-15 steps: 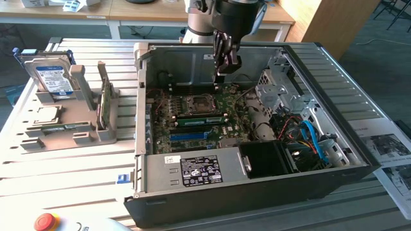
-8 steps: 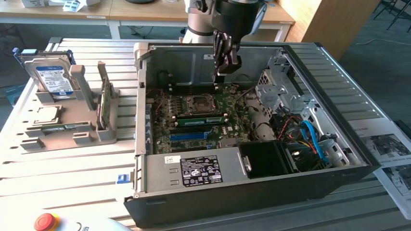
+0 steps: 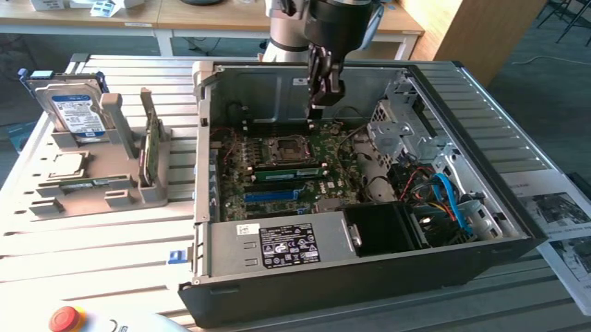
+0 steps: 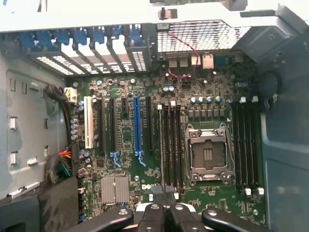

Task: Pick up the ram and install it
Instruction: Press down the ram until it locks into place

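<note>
**A:** Where was the end effector, and was it carrying anything?

**B:** It hung above the far part of the motherboard, inside the open computer case. Its jaws were pressed fully together with nothing between them. The wrist view showed the two fingertips meeting, in line with the memory slots.

**A:** And the ram?

**B:** A green stick sat in a slot just on the near side of the square socket. I judged that one to be the ram, already seated, since the shut end effector was lined up over that row.

**A:** Wasn't there another stick?

**B:** Yes, a matching stick stood on edge in the grey rack on the table, left of the case. Standing it upright probably left its top edge free for a pinch from above.

**A:** Why would the jaws be shut with nothing in them?

**B:** Closed tips make a blunt pusher, which would suit pressing a stick down into its slot. That's only my guess.
</note>
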Robot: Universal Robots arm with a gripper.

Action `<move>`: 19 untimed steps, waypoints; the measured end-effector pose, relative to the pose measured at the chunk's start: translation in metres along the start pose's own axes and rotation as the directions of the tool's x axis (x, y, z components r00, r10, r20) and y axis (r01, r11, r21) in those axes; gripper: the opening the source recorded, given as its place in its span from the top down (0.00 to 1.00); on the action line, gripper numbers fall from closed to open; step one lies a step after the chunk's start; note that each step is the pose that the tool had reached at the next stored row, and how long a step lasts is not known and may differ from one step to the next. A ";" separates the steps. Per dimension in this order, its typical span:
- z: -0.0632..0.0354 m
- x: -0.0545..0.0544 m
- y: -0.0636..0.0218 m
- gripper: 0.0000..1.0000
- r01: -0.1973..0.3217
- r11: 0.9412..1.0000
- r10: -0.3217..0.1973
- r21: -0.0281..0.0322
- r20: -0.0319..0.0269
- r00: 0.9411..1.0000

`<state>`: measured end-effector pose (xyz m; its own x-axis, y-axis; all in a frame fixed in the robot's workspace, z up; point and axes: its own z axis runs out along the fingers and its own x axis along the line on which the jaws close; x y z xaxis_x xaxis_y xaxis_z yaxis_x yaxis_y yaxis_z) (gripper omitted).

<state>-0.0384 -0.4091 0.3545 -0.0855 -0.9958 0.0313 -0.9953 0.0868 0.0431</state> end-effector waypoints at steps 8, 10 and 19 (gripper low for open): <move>0.0000 0.000 0.0000 0.89 -0.104 0.995 0.104 -0.003 0.004 0.995; 0.0000 0.000 0.0000 0.89 -0.130 0.991 0.130 -0.004 0.005 0.991; 0.0000 0.000 0.0000 0.89 -0.246 0.969 0.246 -0.009 0.010 0.969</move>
<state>-0.0384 -0.4091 0.3545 -0.3278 -0.9442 0.0312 -0.9434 0.3290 0.0431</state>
